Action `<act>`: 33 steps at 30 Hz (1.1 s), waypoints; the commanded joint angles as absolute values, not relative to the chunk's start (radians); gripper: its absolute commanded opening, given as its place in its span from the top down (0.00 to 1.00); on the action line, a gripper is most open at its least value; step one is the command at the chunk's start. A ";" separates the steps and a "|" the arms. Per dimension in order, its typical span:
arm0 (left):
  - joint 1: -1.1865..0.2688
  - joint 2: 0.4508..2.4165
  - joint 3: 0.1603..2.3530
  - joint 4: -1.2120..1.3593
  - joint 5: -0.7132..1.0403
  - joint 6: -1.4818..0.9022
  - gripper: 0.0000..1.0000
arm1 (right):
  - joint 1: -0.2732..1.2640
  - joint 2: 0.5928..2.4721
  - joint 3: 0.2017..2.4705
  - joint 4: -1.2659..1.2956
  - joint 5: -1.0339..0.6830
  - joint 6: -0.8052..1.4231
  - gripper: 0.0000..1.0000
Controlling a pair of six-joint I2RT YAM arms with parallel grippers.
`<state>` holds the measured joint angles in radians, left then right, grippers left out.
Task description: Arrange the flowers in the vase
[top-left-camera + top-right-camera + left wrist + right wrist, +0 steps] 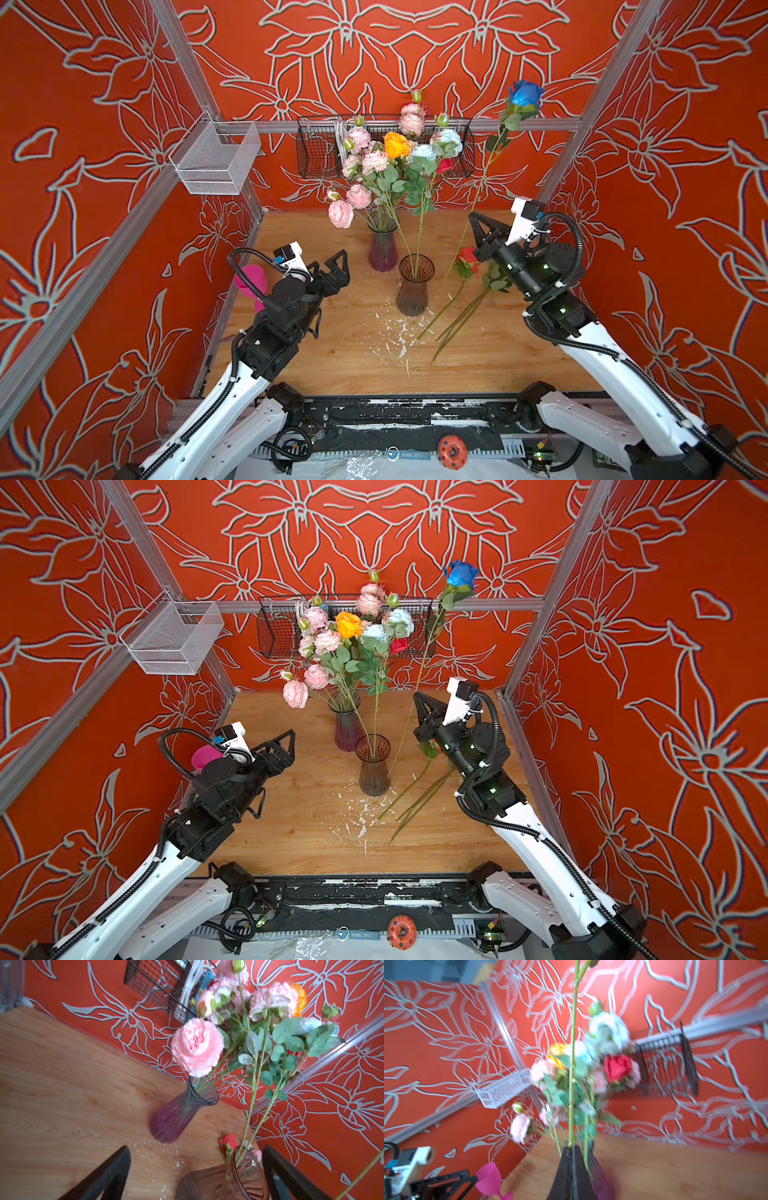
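Above the table (pixel 332 353), right gripper (pixel 472 217) pinches the blue rose (pixel 525 93) stem; left gripper (pixel 342 268) gapes empty.

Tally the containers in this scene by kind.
Ribbed glass vases: 2 (purple vase, brownish vase)
Magenta vessel, partly hidden: 1
Hanging baskets: 2 (white mesh basket, black wire basket)
Total: 5

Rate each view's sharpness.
Both top views: sharp, evenly lit across the wooden table. Left wrist view: mostly crisp, the pale pink peony bloom clear. Right wrist view: mixed-colour bouquet smeared; thin green stem in the black right gripper sharper.
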<state>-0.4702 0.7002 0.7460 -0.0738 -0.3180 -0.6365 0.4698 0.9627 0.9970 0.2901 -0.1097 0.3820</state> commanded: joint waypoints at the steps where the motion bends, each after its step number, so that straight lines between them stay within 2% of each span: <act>1: -0.463 0.704 0.749 -0.067 -0.375 -0.644 0.02 | 0.496 0.998 1.063 0.375 -0.087 0.324 1.00; 10: -0.457 0.746 0.767 -0.078 -0.325 -0.651 0.02 | 0.532 1.156 1.142 0.433 -0.046 0.239 1.00; 20: -0.453 0.728 0.758 -0.060 -0.312 -0.646 0.02 | 0.604 1.216 1.009 0.447 -0.060 0.185 1.00; 21: -0.453 0.730 0.759 -0.060 -0.307 -0.646 0.02 | 0.618 1.215 1.000 0.424 -0.056 0.184 0.98; 23: -0.453 0.735 0.763 -0.065 -0.304 -0.648 0.02 | 0.640 1.211 0.983 0.383 -0.060 0.172 0.77; 25: -0.451 0.738 0.765 -0.066 -0.301 -0.648 0.02 | 0.660 1.202 0.963 0.363 -0.048 0.158 0.68; 33: -0.450 0.748 0.765 -0.064 -0.289 -0.648 0.02 | 0.676 1.135 0.924 0.316 0.002 0.148 0.65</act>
<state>-0.4572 0.7452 0.7460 -0.0807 -0.2955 -0.6365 0.6693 1.1862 0.9398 0.3210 -0.0326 0.1783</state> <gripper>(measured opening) 0.980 0.346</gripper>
